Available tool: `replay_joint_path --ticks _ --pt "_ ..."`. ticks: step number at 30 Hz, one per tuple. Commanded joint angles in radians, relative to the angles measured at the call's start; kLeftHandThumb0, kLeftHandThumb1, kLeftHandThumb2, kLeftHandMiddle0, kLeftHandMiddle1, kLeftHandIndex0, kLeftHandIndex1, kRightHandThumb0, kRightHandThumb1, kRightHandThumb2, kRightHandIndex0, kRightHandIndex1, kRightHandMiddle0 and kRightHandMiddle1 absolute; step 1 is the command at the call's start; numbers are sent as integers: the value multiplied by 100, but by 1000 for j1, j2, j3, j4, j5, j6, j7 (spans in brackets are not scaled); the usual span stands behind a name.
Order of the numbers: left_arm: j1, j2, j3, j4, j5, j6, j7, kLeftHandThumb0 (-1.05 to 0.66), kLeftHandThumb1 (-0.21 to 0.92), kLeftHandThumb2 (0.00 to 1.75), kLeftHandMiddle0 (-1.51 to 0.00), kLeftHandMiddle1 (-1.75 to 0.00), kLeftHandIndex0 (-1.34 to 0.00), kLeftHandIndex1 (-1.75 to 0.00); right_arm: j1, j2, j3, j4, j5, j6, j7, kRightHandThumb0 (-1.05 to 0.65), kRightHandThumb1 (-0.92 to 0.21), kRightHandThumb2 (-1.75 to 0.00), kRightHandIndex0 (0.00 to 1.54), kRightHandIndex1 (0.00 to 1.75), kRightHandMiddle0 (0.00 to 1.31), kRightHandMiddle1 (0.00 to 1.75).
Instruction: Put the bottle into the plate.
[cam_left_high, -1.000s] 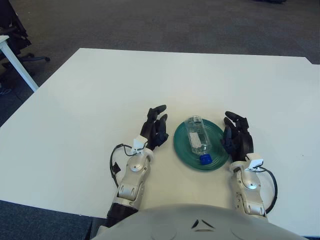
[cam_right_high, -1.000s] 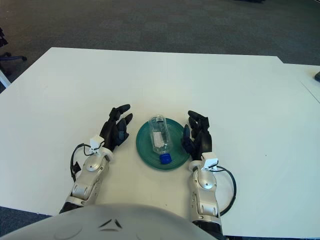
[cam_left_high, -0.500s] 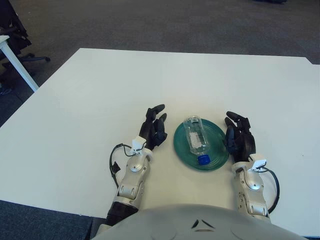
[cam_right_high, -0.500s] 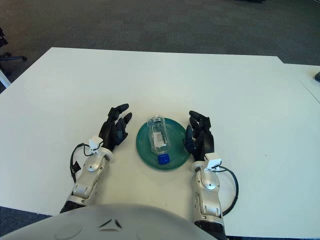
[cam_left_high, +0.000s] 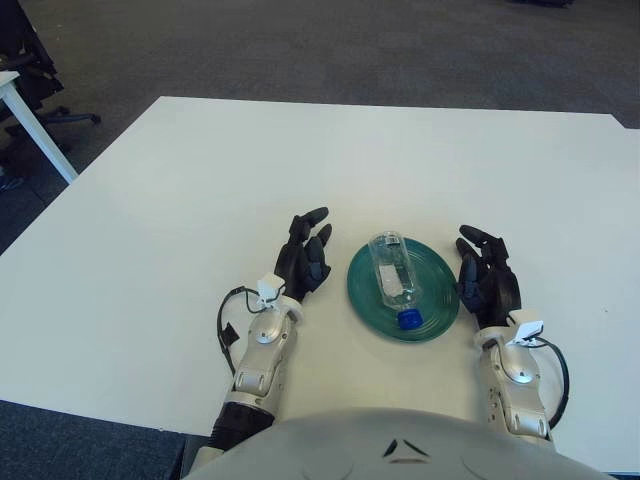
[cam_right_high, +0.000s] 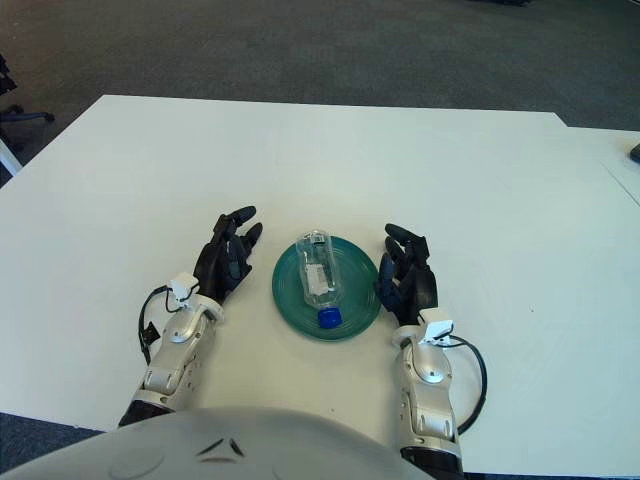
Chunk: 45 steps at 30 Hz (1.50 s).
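I count one bottle (cam_left_high: 394, 281) lying on its side in one plate (cam_left_high: 432, 265), my left hand (cam_left_high: 305, 257) and right hand (cam_left_high: 487, 279) flanking it, fingers loosely spread, empty.

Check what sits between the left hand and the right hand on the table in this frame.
The green plate sits between the left hand and right hand, with the clear bottle lying on its side in it, blue cap toward the robot. Both eye views show this.
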Motion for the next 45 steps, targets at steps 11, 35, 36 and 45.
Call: replay_joint_path --ticks 11,35,36,45 --pt "-20 -21 38 221 -28 -173 -108 -74 92 91 -47 -15 -6 -106 22 -37 -41 -51 55 62 26 -67 -92 -73 42 35 0 93" --pt "-47 -14 137 297 -52 -271 -165 -75 92 93 -43 -15 -3 -105 -7 -68 -118 -21 97 60 50 -71 -92 -73 38 30 0 91" --pt "-49 -18 141 304 -50 -283 -165 -76 92 93 -43 -15 -3 -105 -7 -69 -120 -21 96 58 51 -71 -92 -73 38 30 0 91" --pt "-52 -28 147 332 -40 -330 -168 -80 92 92 -42 -15 0 -106 -7 -72 -129 -24 94 57 62 -69 -92 -73 39 30 0 93"
